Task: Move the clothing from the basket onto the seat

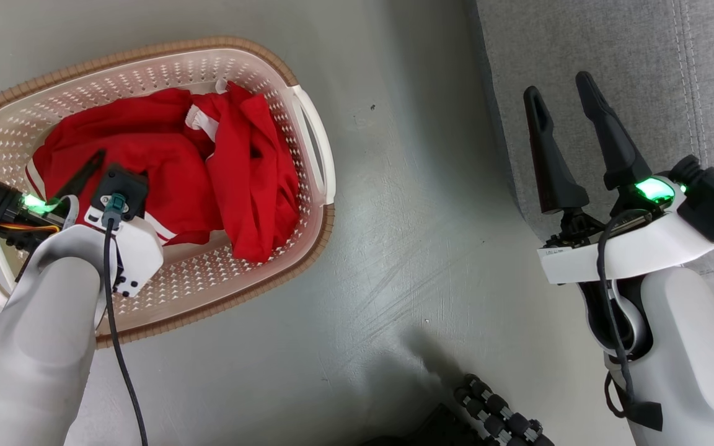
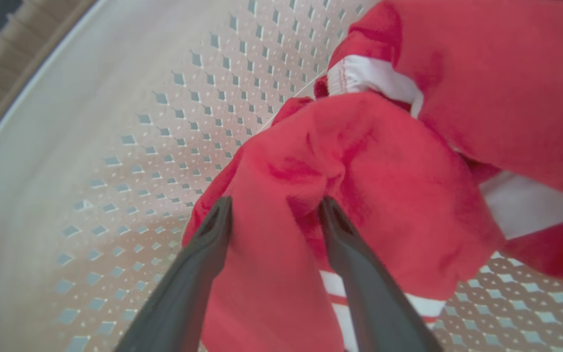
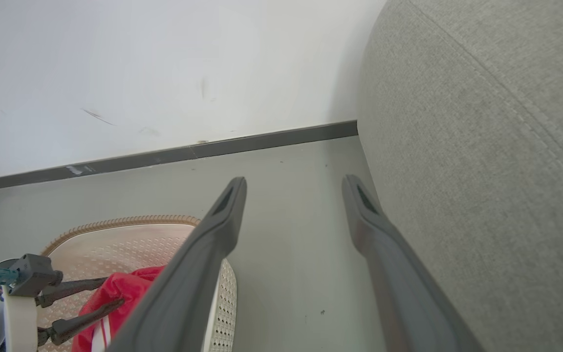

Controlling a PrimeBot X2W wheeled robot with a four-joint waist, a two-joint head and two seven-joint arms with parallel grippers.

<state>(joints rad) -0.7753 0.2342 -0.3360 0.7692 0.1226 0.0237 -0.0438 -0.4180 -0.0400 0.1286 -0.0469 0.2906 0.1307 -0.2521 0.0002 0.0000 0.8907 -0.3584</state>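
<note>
Grasp stage: left gripper [image 2: 275, 203] inside the basket [image 1: 251, 68], fingers parted astride a fold of the red clothing [image 1: 165, 167] heaped there. Right gripper [image 1: 558, 85] spread, empty, by the seat [image 1: 611, 49]. Next, likely: pinch fold, lift clear.

So the basket [image 1: 146, 52] sits on the grey floor [image 1: 406, 217] with the red clothing [image 1: 208, 167] all heaped inside, and the left gripper [image 1: 93, 167] is poked down into the pile near the basket's left end. Over at the seat [image 1: 611, 49], the right gripper [image 1: 558, 87] hangs above its left edge, fingers spread apart.
</note>
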